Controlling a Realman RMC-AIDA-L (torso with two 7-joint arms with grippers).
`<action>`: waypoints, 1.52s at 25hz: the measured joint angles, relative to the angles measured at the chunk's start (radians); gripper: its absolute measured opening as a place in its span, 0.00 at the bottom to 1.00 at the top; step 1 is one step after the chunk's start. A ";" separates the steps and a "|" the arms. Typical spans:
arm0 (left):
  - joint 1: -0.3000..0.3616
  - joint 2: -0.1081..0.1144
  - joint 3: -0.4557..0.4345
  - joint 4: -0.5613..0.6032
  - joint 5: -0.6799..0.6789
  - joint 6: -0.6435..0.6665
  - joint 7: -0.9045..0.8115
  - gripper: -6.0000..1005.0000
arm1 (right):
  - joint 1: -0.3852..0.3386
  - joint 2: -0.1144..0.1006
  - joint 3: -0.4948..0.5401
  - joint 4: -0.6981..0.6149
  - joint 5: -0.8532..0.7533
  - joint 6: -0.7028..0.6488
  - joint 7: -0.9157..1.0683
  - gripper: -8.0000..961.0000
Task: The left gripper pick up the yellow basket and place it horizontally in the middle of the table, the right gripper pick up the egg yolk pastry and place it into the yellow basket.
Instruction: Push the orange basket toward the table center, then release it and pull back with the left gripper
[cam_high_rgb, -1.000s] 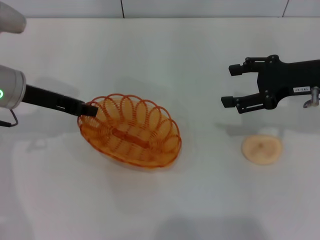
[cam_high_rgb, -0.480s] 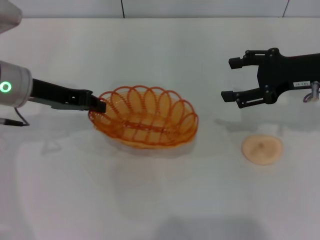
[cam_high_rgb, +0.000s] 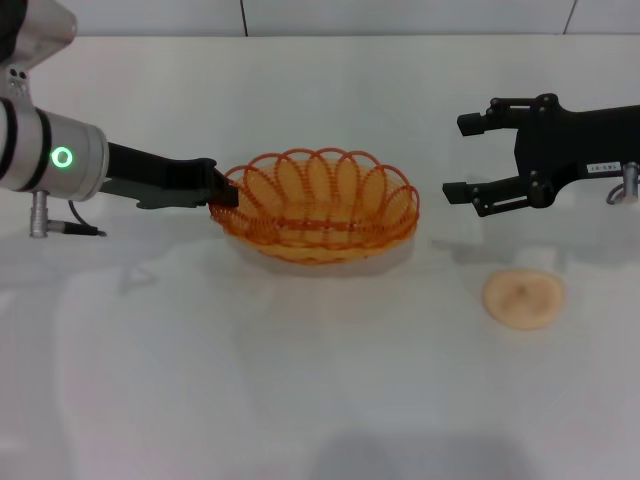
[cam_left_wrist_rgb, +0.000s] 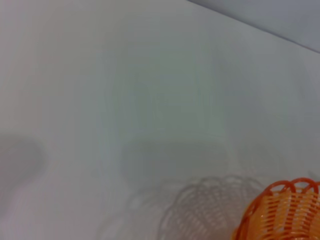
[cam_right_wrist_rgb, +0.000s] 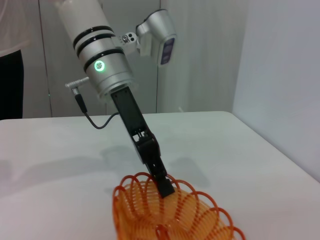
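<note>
My left gripper (cam_high_rgb: 226, 194) is shut on the left rim of the orange basket (cam_high_rgb: 320, 205) and holds it lifted above the table (cam_high_rgb: 320, 380), near the middle, lying horizontally. The basket's edge also shows in the left wrist view (cam_left_wrist_rgb: 282, 212), and in the right wrist view (cam_right_wrist_rgb: 170, 215) with the left gripper (cam_right_wrist_rgb: 165, 186) clamped on its rim. My right gripper (cam_high_rgb: 466, 160) is open and empty, hovering at the right, above and behind the egg yolk pastry (cam_high_rgb: 524, 298). The pastry lies flat on the table at the right.
The table's back edge meets a pale wall (cam_high_rgb: 400, 15) at the top of the head view. The basket casts a shadow on the table (cam_left_wrist_rgb: 210, 205) beneath it.
My left gripper has carried the basket right and back toward the table's middle, turning it from tilted to horizontal. The right gripper and the pastry have barely moved.
</note>
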 joint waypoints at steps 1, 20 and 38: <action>-0.005 0.001 0.000 -0.014 0.000 -0.013 -0.004 0.08 | 0.000 0.000 0.000 0.000 0.000 0.000 -0.003 0.89; -0.014 -0.007 0.048 -0.074 -0.118 -0.058 -0.007 0.10 | 0.000 0.001 -0.004 -0.001 -0.002 0.006 -0.012 0.89; 0.044 0.008 0.035 -0.032 -0.166 0.002 0.016 0.56 | -0.036 0.002 0.004 -0.021 0.004 -0.003 -0.002 0.89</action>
